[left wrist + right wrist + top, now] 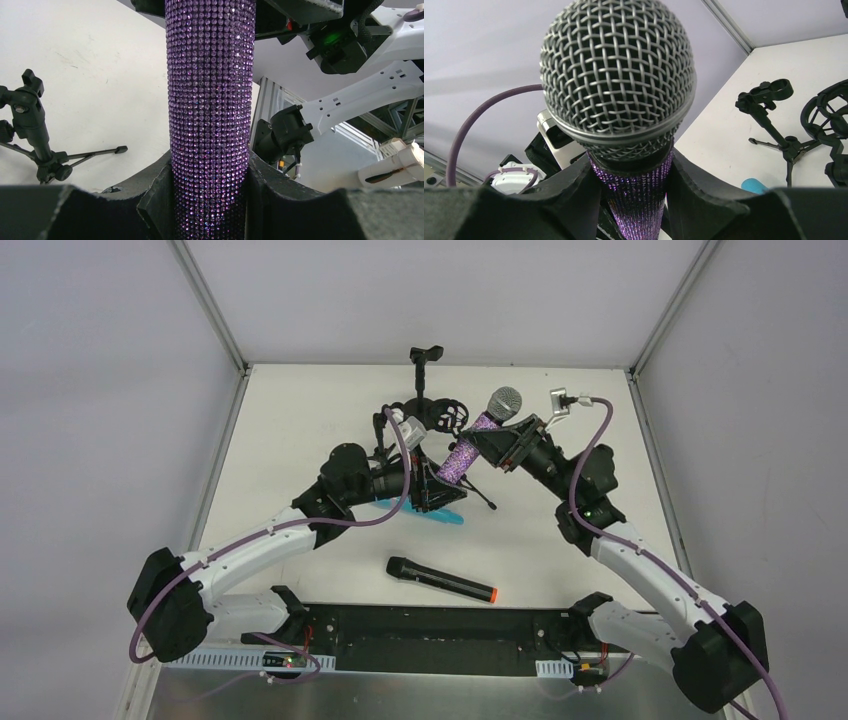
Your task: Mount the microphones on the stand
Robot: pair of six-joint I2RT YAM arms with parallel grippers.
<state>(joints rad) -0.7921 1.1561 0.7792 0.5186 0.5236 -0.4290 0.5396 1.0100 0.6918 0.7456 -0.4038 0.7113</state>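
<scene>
The glittery purple microphone (463, 457) with its silver mesh head (618, 75) is held tilted above the table by both grippers. My left gripper (210, 192) is shut on the lower part of its body (210, 100). My right gripper (634, 185) is shut on its neck just under the head. The turquoise microphone (445, 515) lies on the table below the left gripper, partly hidden, and its tip (754, 185) shows in the right wrist view. The black microphone (440, 579) with an orange end ring lies nearer the arm bases. A black stand (425, 357) with a clip stands at the back.
A round black shock-mount holder (447, 417) and tripod legs (480, 495) stand behind and under the grippers. A small tripod stand (31, 125) appears in the left wrist view. The white table's walls rise at the back and sides. A purple cable (585, 440) loops by the right wrist.
</scene>
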